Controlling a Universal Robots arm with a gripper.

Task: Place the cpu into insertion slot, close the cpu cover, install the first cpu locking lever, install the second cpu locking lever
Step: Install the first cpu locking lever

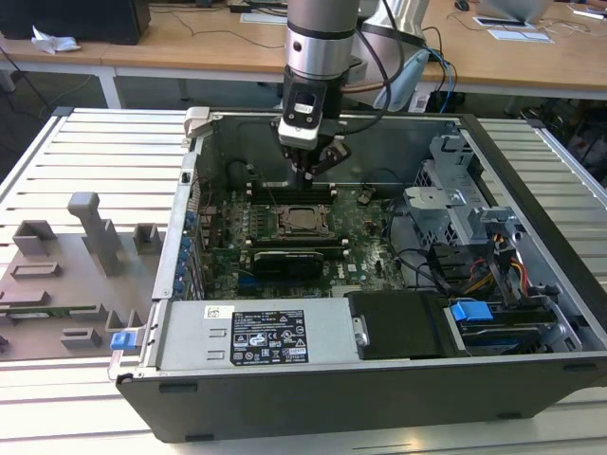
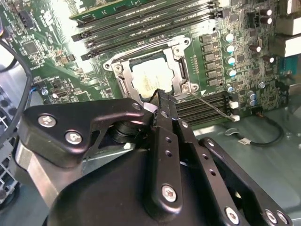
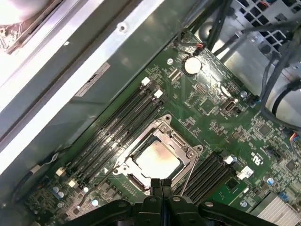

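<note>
The black 2-fingered gripper (image 1: 308, 174) hangs inside the open dark-grey metal computer case (image 1: 379, 398). We see its fingers (image 2: 164, 123) pressed together with nothing visible between them. In both wrist views the tips sit just beside one edge of the insertion slot, a small square dark socket with a silvery rim (image 1: 282, 221). The cpu, a small flat square chip with a pale silvery-grey metal top (image 2: 151, 77), lies in that slot. The cpu cover, a thin square silvery metal frame with a cut-out middle (image 3: 187, 149), lies flat around it. 1 thin silvery wire locking lever (image 2: 210, 107) juts at an angle from a socket corner, close to the fingertips; whether they touch it we cannot tell.

We judge the chip light, stiff and fragile, best taken by 2 opposite edges. The cover looks thin but rigid, and the lever springy and slick, best pushed near its free end.

The case holds a green motherboard (image 1: 370, 261) with long black memory slots (image 2: 141, 26) and a silver-grey power supply box (image 1: 256, 332). On the exterior view's right it also holds a drive cage with bundled cables and a blue tab (image 1: 471, 311)
</note>
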